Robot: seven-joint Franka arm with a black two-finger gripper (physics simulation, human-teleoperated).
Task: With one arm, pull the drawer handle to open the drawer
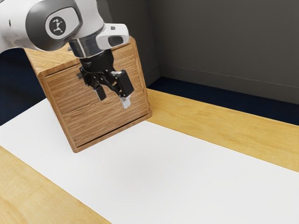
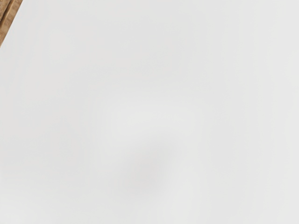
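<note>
A wooden drawer cabinet (image 1: 93,116) stands on the white mat at the exterior view's upper left, its front panel facing the camera and sitting flush in its frame. My black gripper (image 1: 113,97) hangs in front of the upper part of that panel, pointing down, open with nothing between its fingers. A small dark piece (image 1: 81,73) peeks out beside the hand against the panel; the rest of the handle is hidden behind my hand. In the wrist view the white mat (image 2: 149,112) lies below the hand, with a sliver of wood (image 2: 4,16) at one corner.
The white mat (image 1: 154,177) runs across a light wooden table (image 1: 224,126). Dark grey walls (image 1: 224,42) stand behind, and the table's far edge meets a dark blue floor (image 1: 243,98). A faint shadow of my hand (image 2: 145,172) falls on the mat.
</note>
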